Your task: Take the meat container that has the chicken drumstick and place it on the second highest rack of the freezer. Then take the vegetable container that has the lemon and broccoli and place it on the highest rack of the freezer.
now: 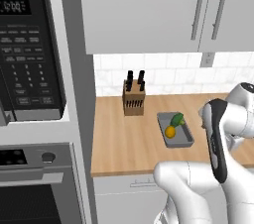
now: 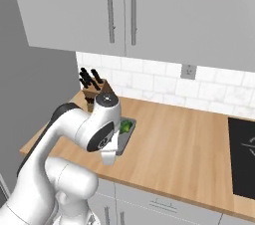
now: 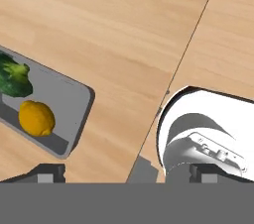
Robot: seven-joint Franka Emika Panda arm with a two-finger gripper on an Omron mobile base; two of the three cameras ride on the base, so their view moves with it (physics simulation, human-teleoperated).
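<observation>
The vegetable container point(image 1: 186, 141) is a flat grey tray on the wooden counter, holding a yellow lemon point(image 1: 170, 132) and green broccoli point(image 1: 177, 119). In the hand view the tray point(image 3: 64, 100) lies at the left with the lemon point(image 3: 36, 118) and the broccoli point(image 3: 14, 80) in it. My gripper point(image 3: 129, 176) hovers above the bare counter to one side of the tray, open wide with nothing between its fingers. In the right base view my arm covers most of the tray point(image 2: 128, 138), and the broccoli point(image 2: 126, 127) peeks out. The meat container and the freezer are out of view.
A knife block point(image 1: 133, 97) stands at the back of the counter point(image 1: 124, 143) near the tiled wall. A microwave point(image 1: 27, 44) and an oven point(image 1: 34, 183) fill a tall unit to the left. A black cooktop point(image 2: 243, 157) lies at the right. Wall cabinets point(image 2: 119, 10) hang overhead.
</observation>
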